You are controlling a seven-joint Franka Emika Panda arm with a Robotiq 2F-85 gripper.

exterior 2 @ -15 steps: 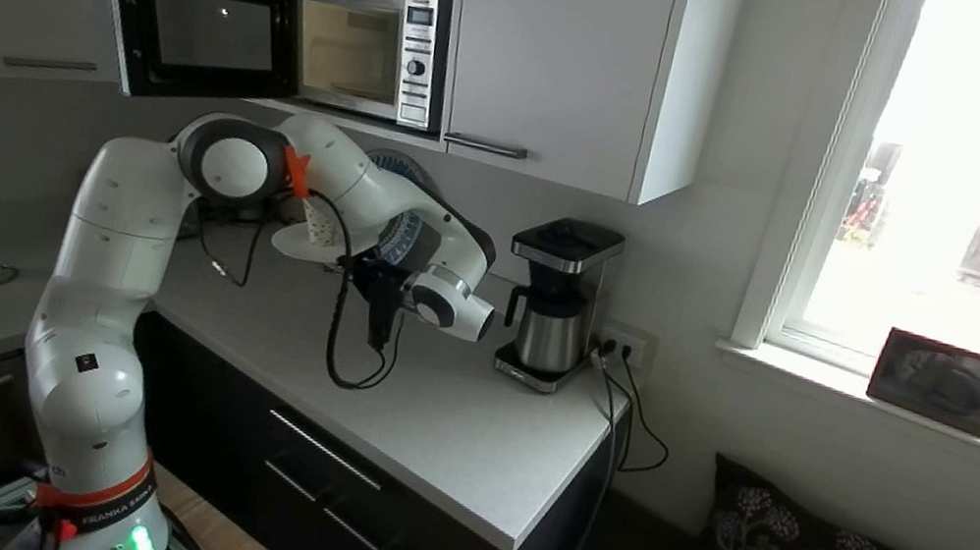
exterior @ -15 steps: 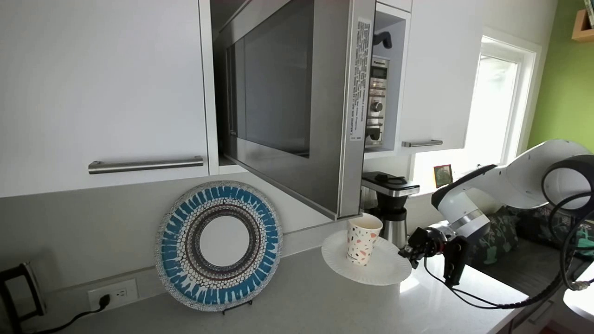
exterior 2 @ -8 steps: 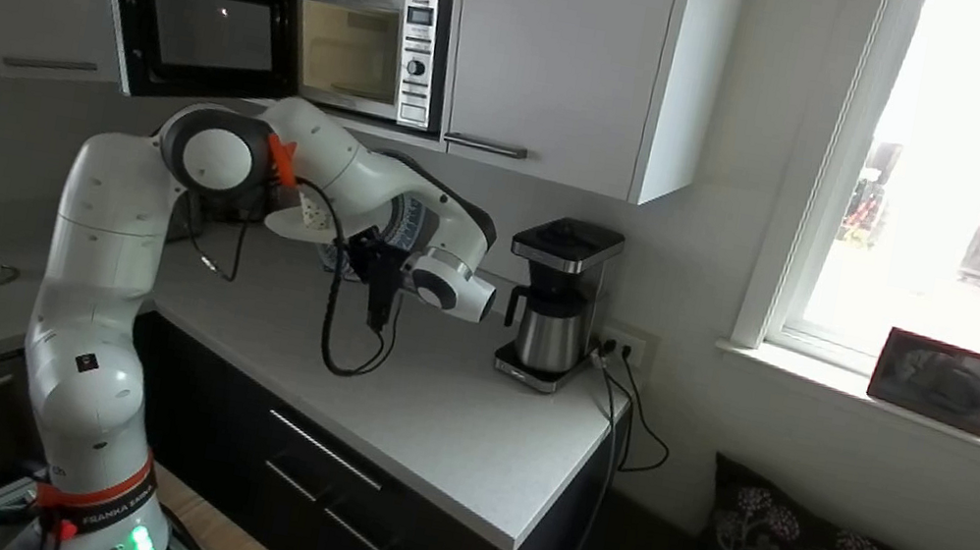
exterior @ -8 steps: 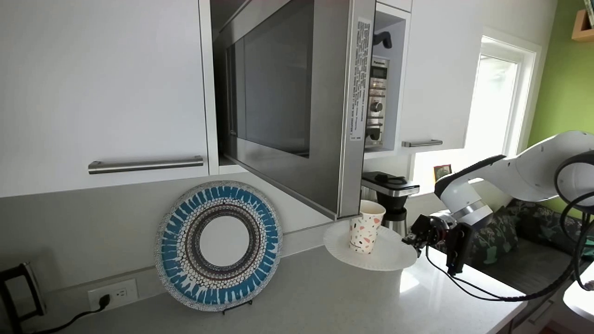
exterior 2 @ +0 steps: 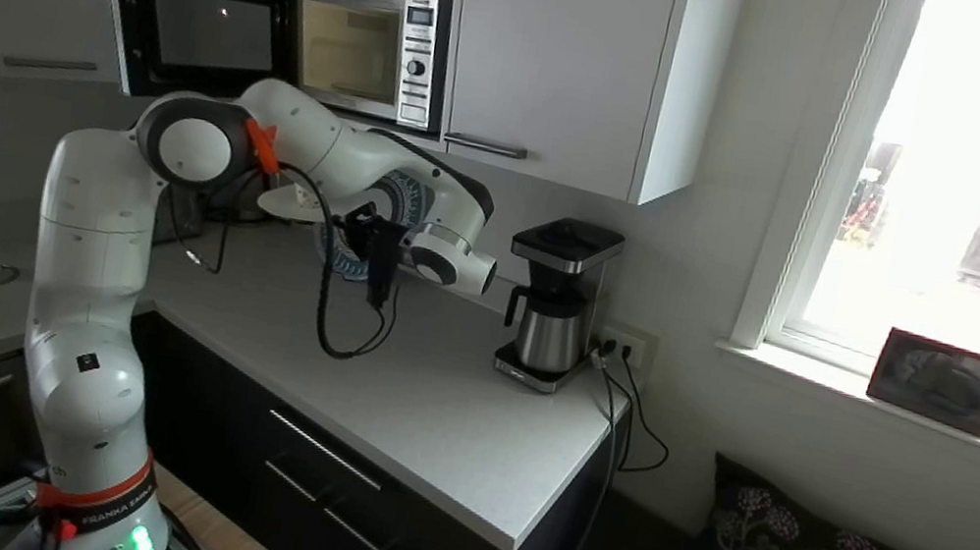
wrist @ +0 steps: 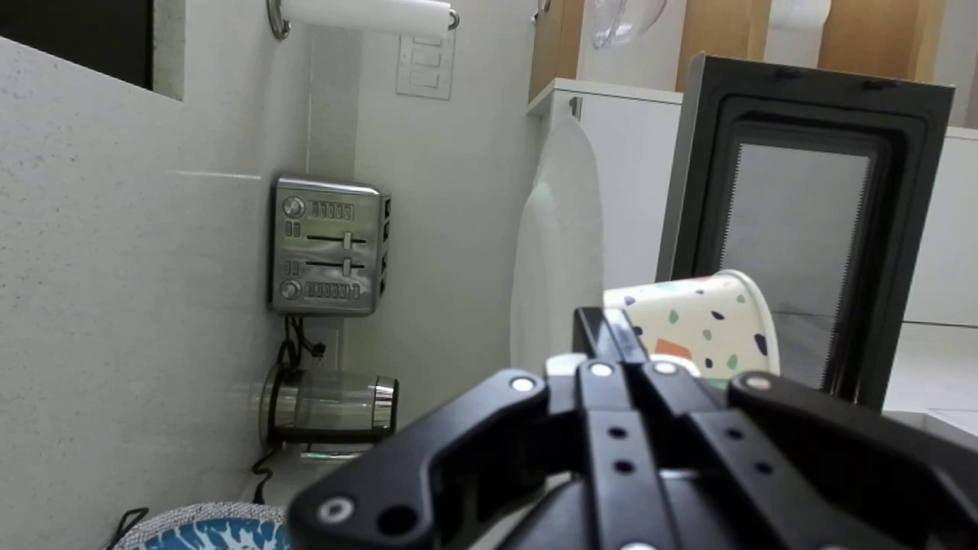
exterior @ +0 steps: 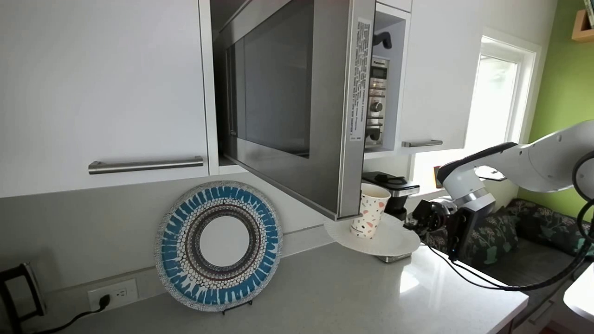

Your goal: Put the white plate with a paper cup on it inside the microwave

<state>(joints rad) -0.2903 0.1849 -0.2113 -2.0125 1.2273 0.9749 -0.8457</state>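
Note:
A plain white plate [exterior: 394, 241] hangs in the air above the counter, with the speckled paper cup [exterior: 370, 215] standing upright on it. My gripper [wrist: 609, 328] is shut on the plate's rim; the cup stands just beyond the fingertips in the wrist view. In an exterior view, the plate [exterior 2: 293, 204] shows beside the arm, which hides most of the cup. The microwave [exterior 2: 419, 64] sits in a raised cabinet niche above, its door [exterior 2: 212, 29] swung wide to the side and its lit cavity [exterior 2: 348, 52] exposed. Part of the cup is covered by the door edge in an exterior view.
Below the cabinets, a blue patterned plate [exterior: 224, 241] leans on a stand against the wall. A coffee maker [exterior 2: 555, 316] occupies the counter [exterior 2: 428, 404] near the window. A toaster [wrist: 327, 244] and a glass kettle [wrist: 328, 409] appear in the wrist view.
The gripper has risen steadily, carrying the plate and cup upward with it. The arm's elbow has shifted up and back. The microwave and its door have stayed put.

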